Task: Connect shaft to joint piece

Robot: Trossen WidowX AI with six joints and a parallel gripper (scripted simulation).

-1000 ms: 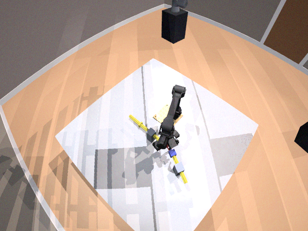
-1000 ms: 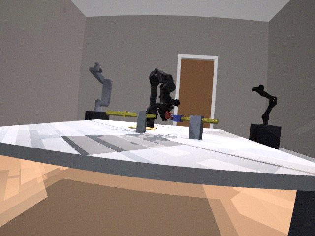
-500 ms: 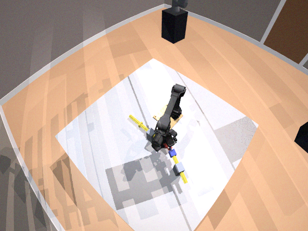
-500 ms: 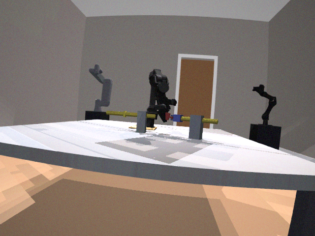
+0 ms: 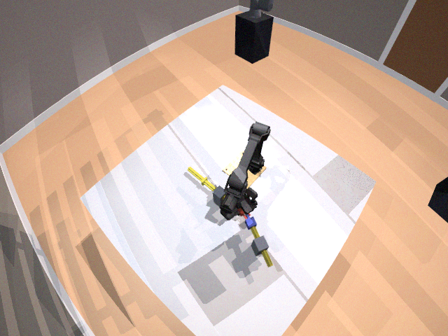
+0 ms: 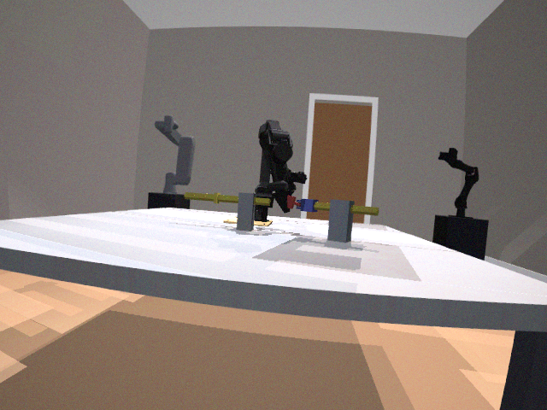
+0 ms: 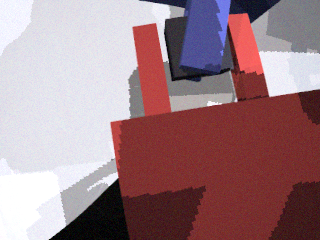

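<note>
The red joint piece [image 5: 241,212] [image 6: 291,202] [image 7: 165,160] is hinged to the blue fork [image 5: 250,222] [image 6: 308,205] [image 7: 205,40] on the first yellow shaft [image 5: 268,258] [image 6: 367,210]. Its grey block [image 5: 260,245] [image 6: 340,220] stands beyond. My gripper [image 5: 240,209] [image 6: 287,203] is shut on the red joint piece, whose two prongs straddle the blue fork in the wrist view. The second yellow shaft [image 5: 195,173] [image 6: 201,196], with a collar, passes through the other grey block [image 5: 218,195] [image 6: 245,212]. Its inner end stands short of the red piece. The opening's direction is hidden.
The arm's base rests on a yellowish plate [image 5: 231,168] [image 6: 229,221] behind the shafts. The arm covers part of the space between the two blocks in the top view. Both blocks stand on the white table [image 5: 152,217] [image 6: 132,247]. Other robots on black stands are far off.
</note>
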